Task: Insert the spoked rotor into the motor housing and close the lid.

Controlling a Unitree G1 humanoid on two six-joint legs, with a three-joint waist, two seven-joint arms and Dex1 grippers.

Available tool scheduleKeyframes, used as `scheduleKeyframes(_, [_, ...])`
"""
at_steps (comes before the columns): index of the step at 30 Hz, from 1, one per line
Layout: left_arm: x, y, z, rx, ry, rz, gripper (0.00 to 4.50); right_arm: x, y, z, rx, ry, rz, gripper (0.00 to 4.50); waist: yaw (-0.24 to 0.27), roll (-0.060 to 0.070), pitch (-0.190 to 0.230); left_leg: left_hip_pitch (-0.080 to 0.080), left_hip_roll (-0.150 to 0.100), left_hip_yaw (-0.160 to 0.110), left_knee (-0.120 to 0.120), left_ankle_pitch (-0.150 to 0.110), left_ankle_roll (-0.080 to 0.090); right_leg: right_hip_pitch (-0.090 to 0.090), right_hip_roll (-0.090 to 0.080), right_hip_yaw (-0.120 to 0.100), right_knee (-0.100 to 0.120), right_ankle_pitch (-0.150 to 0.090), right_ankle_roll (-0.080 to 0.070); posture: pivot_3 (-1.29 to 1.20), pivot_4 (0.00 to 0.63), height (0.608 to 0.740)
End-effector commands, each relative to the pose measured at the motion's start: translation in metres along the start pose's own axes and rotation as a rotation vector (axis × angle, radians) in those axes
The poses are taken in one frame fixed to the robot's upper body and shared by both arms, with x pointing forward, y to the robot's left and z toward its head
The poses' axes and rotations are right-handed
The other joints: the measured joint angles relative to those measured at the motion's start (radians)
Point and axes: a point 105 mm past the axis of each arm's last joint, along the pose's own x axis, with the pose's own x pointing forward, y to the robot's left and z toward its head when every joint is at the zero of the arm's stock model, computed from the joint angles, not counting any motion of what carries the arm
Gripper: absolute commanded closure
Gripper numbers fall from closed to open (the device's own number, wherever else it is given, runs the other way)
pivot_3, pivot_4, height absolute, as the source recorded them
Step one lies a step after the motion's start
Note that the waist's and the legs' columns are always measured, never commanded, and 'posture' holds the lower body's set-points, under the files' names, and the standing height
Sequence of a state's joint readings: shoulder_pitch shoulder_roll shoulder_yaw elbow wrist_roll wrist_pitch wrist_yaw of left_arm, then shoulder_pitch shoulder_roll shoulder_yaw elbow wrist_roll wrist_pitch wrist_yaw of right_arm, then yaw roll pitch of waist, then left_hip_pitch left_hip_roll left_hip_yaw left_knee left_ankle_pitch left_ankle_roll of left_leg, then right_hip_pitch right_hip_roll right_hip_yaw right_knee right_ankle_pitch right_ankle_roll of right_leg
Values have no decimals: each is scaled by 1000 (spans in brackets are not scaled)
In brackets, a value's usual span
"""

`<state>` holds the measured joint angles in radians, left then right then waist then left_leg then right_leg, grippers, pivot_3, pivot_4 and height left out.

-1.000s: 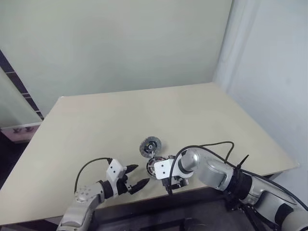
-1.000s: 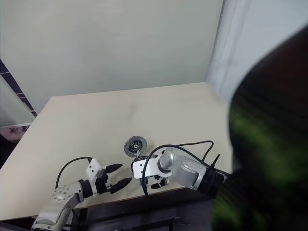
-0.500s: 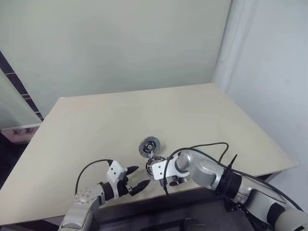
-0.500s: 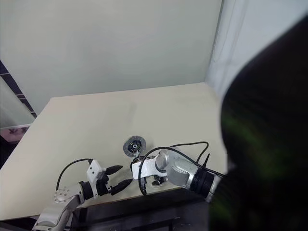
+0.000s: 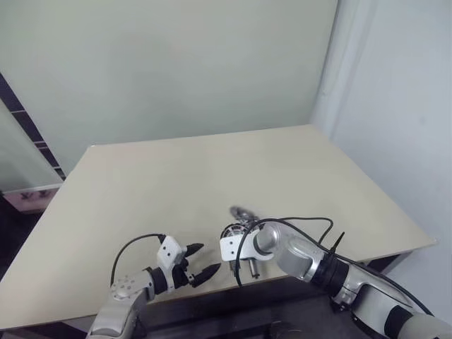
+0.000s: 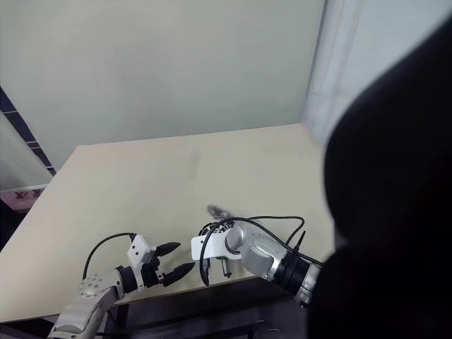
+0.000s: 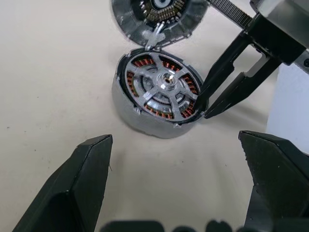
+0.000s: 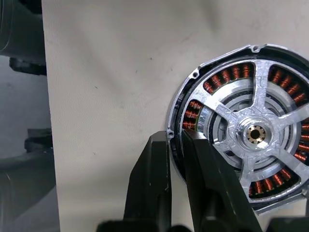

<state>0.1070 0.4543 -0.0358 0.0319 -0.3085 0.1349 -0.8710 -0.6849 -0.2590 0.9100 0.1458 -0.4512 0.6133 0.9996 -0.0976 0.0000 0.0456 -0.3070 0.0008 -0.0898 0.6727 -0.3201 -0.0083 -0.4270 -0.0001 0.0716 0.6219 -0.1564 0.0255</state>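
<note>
Right gripper (image 7: 205,107) jaws pinch the rigid metal motor housing (image 7: 157,94) rim, spoked rotor (image 8: 256,133) seated; left gripper (image 5: 201,260) jaws wide, empty; rim grip likely slippery.

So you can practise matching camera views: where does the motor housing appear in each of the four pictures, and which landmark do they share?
Left eye view: motor housing by the table's near edge, centre.
Right eye view: same spot, left of centre.
Left wrist view: ahead of the open left gripper.
Right wrist view: close up, right gripper pinching its rim.
Shared landmark: the right gripper at the housing's rim.
</note>
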Motion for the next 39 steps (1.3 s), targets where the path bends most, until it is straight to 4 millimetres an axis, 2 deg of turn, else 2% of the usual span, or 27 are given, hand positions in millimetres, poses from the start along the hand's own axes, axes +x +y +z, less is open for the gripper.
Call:
scheduleKeyframes(1, [3, 1, 13, 51, -33, -10, 0, -1, 2, 4, 77, -49, 22, 4418, 0, 0, 0, 0, 0, 0, 0, 0, 0, 0, 0, 0, 0, 0, 0, 0, 0, 740])
scheduleKeyframes(10, [5, 2, 13, 47, -32, -8, 0, -14, 5, 40, 295, -213, 102, 4419, -2, 0, 0, 0, 1, -1, -4, -1, -1, -2, 0, -1, -1, -1, -1, 0, 0, 740])
scheduleKeyframes(14, [4, 3, 13, 48, -35, 0, 0, -18, 5, 51, 447, -267, 139, 4420, -2, 0, 0, -1, 1, -2, -6, -1, -2, -3, 1, -2, 0, -2, -3, 0, 0, 740])
scheduleKeyframes(19, [-4, 9, 15, 50, -41, 37, 0, -14, -3, 54, 607, -294, 100, 4422, -2, 0, 1, -1, 1, -2, -6, -1, -2, -3, 0, -2, 0, -3, -4, 0, 0, 740])
scheduleKeyframes(24, [-16, 17, 16, 50, -37, 85, 0, -10, -13, 53, 695, -308, 36, 4424, -4, 0, 1, -1, 2, -2, -6, -1, -2, -4, 1, -3, 0, -3, -4, 0, 0, 740])
scheduleKeyframes(36, [-28, 18, 17, 41, -33, 127, 0, -7, -13, 55, 718, -342, -35, 4426, -4, 0, 2, -1, 2, -2, -6, -1, -2, -4, 0, -4, 0, -3, -4, 0, 0, 740])
scheduleKeyframes(38, [-29, 18, 17, 40, -33, 130, 0, -8, -14, 54, 705, -338, -45, 3689, -4, 0, 2, -1, 2, -3, -6, -1, -2, -4, 0, -4, 0, -3, -4, 0, 0, 740])
scheduleKeyframes(39, [-30, 19, 17, 40, -33, 132, 0, -8, -14, 54, 697, -335, -44, 3467, -4, 0, 2, -1, 2, -3, -6, -1, -2, -4, 0, -4, 0, -3, -5, 0, 0, 740])
